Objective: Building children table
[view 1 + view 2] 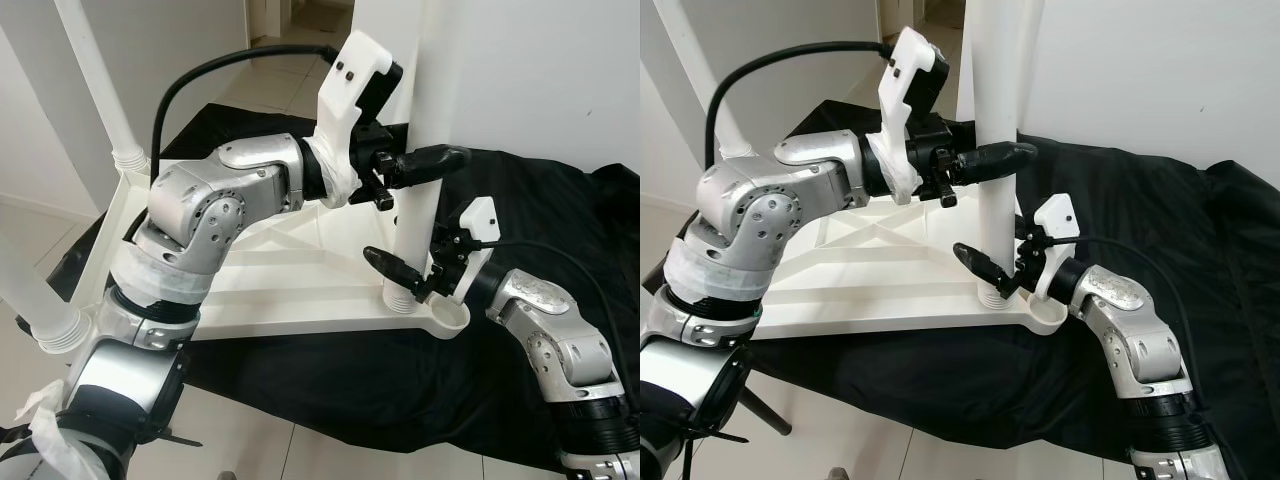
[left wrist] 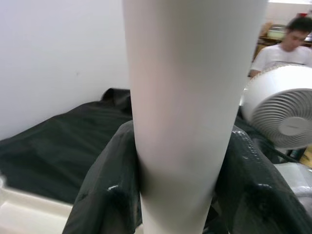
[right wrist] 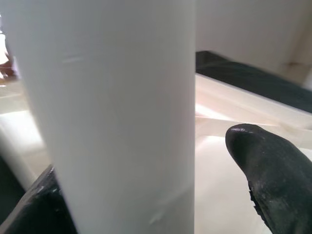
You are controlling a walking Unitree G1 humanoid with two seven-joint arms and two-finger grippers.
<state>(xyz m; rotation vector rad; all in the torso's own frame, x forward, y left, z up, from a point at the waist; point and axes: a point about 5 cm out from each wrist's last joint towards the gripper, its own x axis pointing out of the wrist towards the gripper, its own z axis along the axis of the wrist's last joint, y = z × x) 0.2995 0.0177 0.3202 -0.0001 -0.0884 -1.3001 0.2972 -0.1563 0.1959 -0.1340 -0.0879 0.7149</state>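
A white children's table top [image 1: 300,290] lies upside down on a black cloth [image 1: 540,200]. An upright white leg [image 1: 417,225] stands at its near right corner, its ribbed foot just beside a round corner cup [image 1: 450,318]. My left gripper [image 1: 425,165] is shut on this leg high up; in the left wrist view the leg [image 2: 185,122] sits between both fingers [image 2: 102,195]. Low down, my right gripper [image 1: 412,272] straddles the leg's base, open. One black finger [image 3: 273,175] stands apart from the leg [image 3: 122,112].
Two more white legs stand in the left corners, one far [image 1: 100,80] and one near [image 1: 35,295]. Pale floor tiles [image 1: 250,440] surround the cloth, and a white wall [image 1: 540,70] rises behind. A person [image 2: 287,44] and a white fan [image 2: 280,109] are beyond the leg.
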